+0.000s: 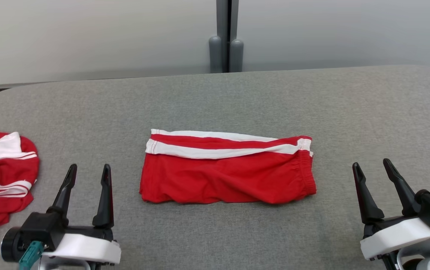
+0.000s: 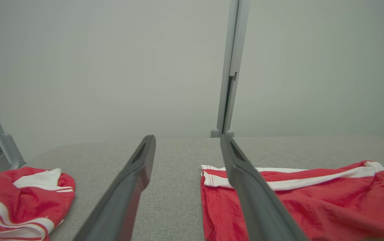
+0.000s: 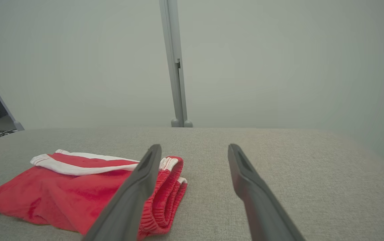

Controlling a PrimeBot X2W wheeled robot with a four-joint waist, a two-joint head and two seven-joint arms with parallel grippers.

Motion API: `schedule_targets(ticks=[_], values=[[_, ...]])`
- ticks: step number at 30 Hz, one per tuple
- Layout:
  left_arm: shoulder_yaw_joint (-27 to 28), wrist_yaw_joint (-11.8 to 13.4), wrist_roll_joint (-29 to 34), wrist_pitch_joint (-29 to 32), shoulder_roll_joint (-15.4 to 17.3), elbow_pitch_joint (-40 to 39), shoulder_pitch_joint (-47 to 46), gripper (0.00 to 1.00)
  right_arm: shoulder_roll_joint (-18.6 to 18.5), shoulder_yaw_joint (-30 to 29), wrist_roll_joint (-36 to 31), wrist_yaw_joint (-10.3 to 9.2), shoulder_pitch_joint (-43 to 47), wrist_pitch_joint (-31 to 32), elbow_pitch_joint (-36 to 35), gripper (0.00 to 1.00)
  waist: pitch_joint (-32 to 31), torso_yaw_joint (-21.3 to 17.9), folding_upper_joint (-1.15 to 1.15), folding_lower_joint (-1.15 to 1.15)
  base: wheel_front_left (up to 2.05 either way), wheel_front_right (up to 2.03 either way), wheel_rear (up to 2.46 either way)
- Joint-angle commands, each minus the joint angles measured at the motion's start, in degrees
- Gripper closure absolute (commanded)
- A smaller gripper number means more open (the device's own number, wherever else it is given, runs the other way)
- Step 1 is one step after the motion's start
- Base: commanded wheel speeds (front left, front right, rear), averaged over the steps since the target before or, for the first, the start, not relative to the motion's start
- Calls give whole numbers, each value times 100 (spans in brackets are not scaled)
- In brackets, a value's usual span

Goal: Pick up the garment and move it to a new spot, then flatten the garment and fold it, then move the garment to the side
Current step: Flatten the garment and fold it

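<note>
Folded red shorts (image 1: 226,176) lying flat at the middle of the grey desk (image 1: 215,101), left claw (image 1: 89,168) and right claw (image 1: 371,163) sitting open and empty to either side of them, another red-and-white garment (image 1: 1,176) lying crumpled at the desk's left edge

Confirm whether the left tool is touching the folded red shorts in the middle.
Apart. The head view shows bare grey surface between the open left tool and the left edge of the folded red shorts.

Bare table (image 1: 237,97) around folded garment (image 1: 226,176); crumpled garment (image 1: 1,176) at left
</note>
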Motion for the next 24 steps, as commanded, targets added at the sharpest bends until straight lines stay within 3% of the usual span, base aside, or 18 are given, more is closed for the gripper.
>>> schedule_targets(ticks=[1, 10, 17, 23, 24], values=[[-24, -45, 28, -5, -8, 5, -185, 0, -44, -41, -58, -8, 32, 44, 34, 0, 84, 125, 0, 0, 0, 0, 0], [-278, -178, 49, -54, -234, 84, -623, 0, 58, 110, -147, -5, -391, 120, 557, 0, 607, 618, 0, 0, 0, 0, 0], [-423, -366, 137, -170, -441, 462, -1061, 0, 265, 63, -178, -6, -1020, -35, 1905, 0, 1013, 847, 0, 0, 0, 0, 0], [-346, -464, 157, -198, -496, 626, -1173, 0, 329, 128, -11, -6, -1249, -103, 2507, 0, 1060, 817, 0, 0, 0, 0, 0], [-323, -477, 167, -200, -495, 641, -1173, 0, 337, 137, 67, -5, -1271, -93, 2565, 25, 1057, 800, 0, 0, 0, 0, 0]])
